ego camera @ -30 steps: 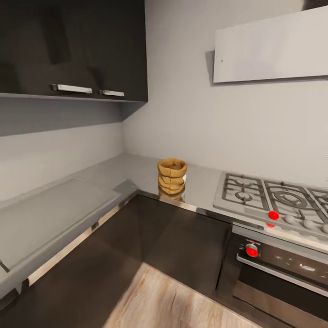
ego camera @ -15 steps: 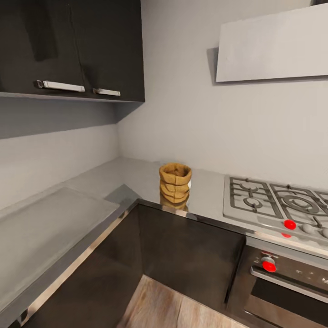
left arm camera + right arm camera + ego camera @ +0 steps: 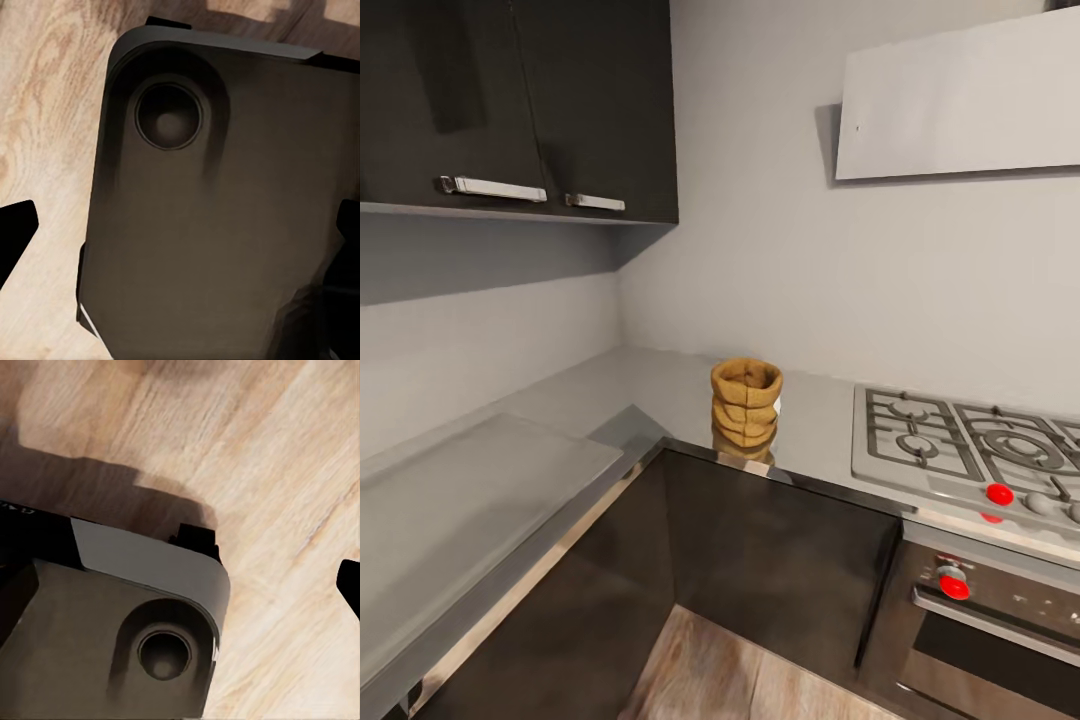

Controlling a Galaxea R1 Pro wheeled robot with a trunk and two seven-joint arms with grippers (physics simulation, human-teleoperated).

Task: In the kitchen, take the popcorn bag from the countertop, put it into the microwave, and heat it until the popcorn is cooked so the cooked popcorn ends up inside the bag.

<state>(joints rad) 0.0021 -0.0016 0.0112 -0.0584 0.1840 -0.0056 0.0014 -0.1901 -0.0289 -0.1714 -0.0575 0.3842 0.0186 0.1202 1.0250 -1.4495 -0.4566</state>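
Observation:
The popcorn bag (image 3: 746, 402), a squat crumpled mustard-tan sack with a rolled open rim, stands upright on the grey countertop (image 3: 660, 385) near its front edge, just right of the inner corner. The microwave is out of view. My left gripper (image 3: 180, 240) is open, its dark fingertips (image 3: 16, 232) far apart at the frame's sides, hanging over the robot's dark base and the wood floor. My right gripper (image 3: 180, 592) is also open above the base and floor, with one fingertip (image 3: 349, 583) at the frame's edge. Both are far from the bag.
A gas hob (image 3: 960, 445) lies right of the bag, above a black built-in oven (image 3: 1000, 620) with red knobs. Dark wall cabinets (image 3: 520, 100) hang over the left run of worktop, and a pale hood (image 3: 960, 100) over the hob. Dark cabinet fronts (image 3: 770, 560) meet the wood floor (image 3: 760, 685).
The whole head view has shifted, so the camera has moved a little closer to the counter corner; over the last half second it barely changes. The bag stays put.

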